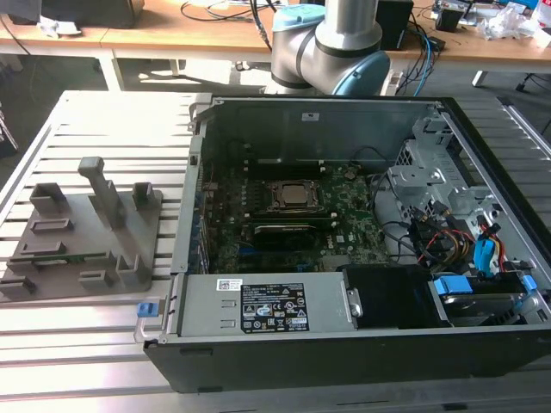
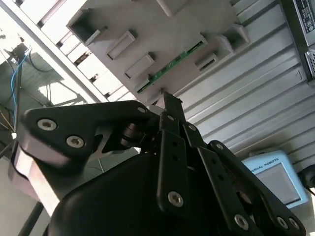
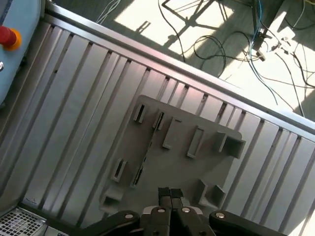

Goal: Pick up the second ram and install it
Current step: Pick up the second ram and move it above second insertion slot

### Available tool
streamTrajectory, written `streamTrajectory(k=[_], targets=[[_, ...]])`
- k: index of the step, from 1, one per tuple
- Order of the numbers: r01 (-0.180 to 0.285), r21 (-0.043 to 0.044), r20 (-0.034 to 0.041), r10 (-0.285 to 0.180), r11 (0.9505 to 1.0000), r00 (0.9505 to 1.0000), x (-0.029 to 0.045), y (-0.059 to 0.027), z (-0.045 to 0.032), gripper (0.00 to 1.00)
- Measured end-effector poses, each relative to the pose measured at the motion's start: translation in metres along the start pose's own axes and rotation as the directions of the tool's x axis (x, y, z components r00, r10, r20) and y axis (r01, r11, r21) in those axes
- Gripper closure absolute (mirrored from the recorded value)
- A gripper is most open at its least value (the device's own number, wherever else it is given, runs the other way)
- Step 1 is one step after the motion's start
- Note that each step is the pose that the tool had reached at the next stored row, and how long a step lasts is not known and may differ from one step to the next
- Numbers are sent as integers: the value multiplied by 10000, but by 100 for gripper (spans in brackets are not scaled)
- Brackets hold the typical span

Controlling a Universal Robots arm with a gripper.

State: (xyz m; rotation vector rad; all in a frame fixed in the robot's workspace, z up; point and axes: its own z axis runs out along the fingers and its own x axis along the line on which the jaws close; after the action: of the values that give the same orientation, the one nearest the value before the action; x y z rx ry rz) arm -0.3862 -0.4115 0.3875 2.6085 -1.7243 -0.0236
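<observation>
The second ram (image 2: pixel 171 65) is a thin green stick standing on edge in a slot of the grey holder tray (image 2: pixel 147 29). In the first wrist view it shows edge-on as a thin dark line (image 3: pixel 146 150) across the tray (image 3: pixel 182 162). My gripper (image 3: pixel 170 191) hangs above the tray with its black fingertips pressed together and nothing between them. In the second wrist view the gripper (image 2: pixel 168 97) points toward the ram's near end, well apart from it. The tray (image 1: pixel 86 237) lies to the exterior view's left of the open computer case (image 1: pixel 344 232), where the green motherboard (image 1: pixel 344 219) lies.
The tray rests on a slatted aluminium table (image 1: pixel 103 120). A teach pendant (image 2: pixel 270 172) with a red button (image 3: pixel 6 37) lies beside it. Cables (image 3: pixel 231 44) trail on the floor beyond the table edge. The arm's base (image 1: pixel 331 43) stands behind the case.
</observation>
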Motion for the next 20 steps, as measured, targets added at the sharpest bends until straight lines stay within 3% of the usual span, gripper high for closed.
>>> streamTrajectory(k=[5,10,11,14,16,17,20], targets=[[-984,3,20,984,9951,9951,0,0,0,89],[-1963,4,41,1963,9805,9805,0,0,0,89],[-2177,4,46,2176,9760,9760,0,0,0,89],[-3174,3,68,3174,9483,9483,0,0,0,89],[-3792,1,81,3791,9253,9253,0,0,1,89],[-3845,1,82,3845,9231,9231,0,0,1,89],[-3851,0,78,3851,9229,9229,0,0,0,89]])
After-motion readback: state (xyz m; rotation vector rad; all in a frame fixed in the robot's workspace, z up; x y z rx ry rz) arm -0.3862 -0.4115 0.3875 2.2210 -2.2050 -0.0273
